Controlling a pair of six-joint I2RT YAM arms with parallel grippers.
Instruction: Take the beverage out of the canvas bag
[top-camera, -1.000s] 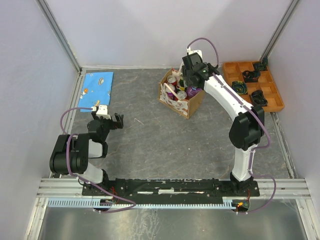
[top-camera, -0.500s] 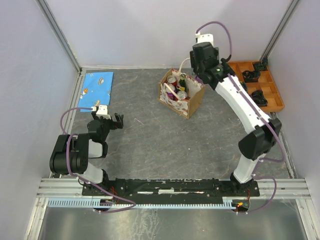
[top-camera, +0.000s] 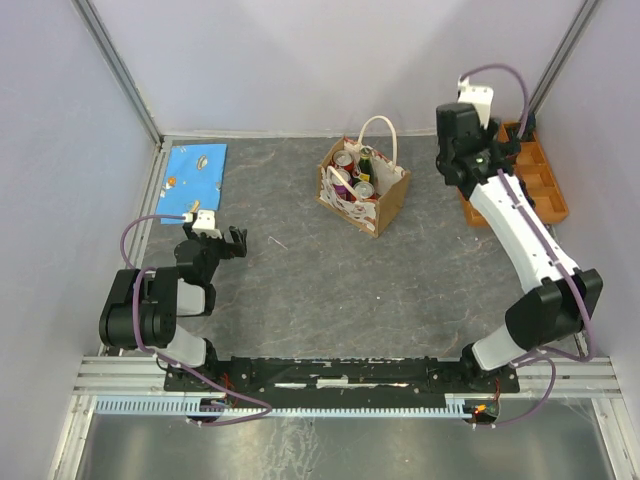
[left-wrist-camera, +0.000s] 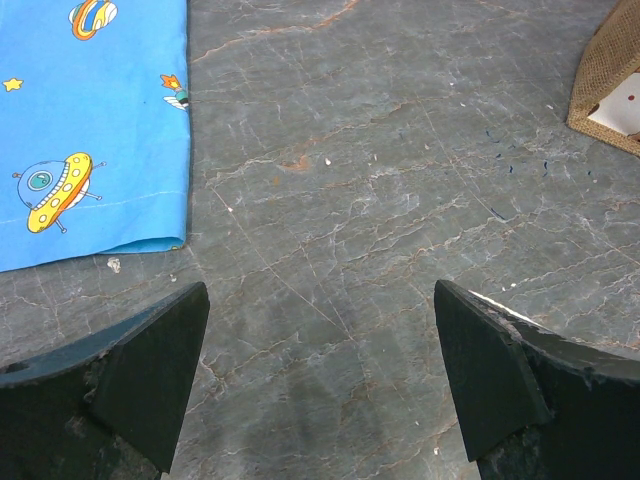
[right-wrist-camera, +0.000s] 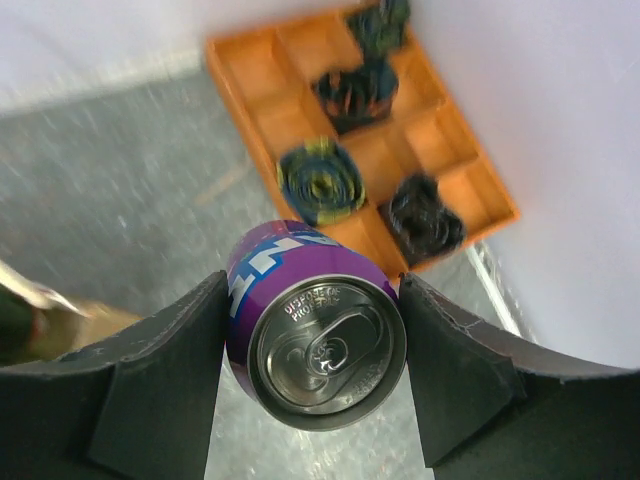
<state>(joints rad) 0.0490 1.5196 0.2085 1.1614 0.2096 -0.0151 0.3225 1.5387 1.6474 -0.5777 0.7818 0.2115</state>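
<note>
The canvas bag (top-camera: 365, 192) stands at the back middle of the table, a white handle loop up, with several cans and a dark bottle inside. My right gripper (right-wrist-camera: 315, 350) is shut on a purple beverage can (right-wrist-camera: 312, 335), its silver top facing the camera; it holds the can in the air right of the bag, beside the orange tray. In the top view that gripper (top-camera: 458, 160) hides the can. My left gripper (left-wrist-camera: 320, 370) is open and empty, low over bare table at the left (top-camera: 232, 242). A corner of the bag (left-wrist-camera: 608, 80) shows in the left wrist view.
An orange compartment tray (top-camera: 545, 185) with dark rolled items sits at the back right, also in the right wrist view (right-wrist-camera: 300, 90). A blue patterned cloth (top-camera: 193, 170) lies back left, also in the left wrist view (left-wrist-camera: 90, 120). Walls close in the table.
My right gripper has risen out of the bag with the purple can and swung right toward the orange tray. The bag's handle now stands up. The left arm has not moved.
</note>
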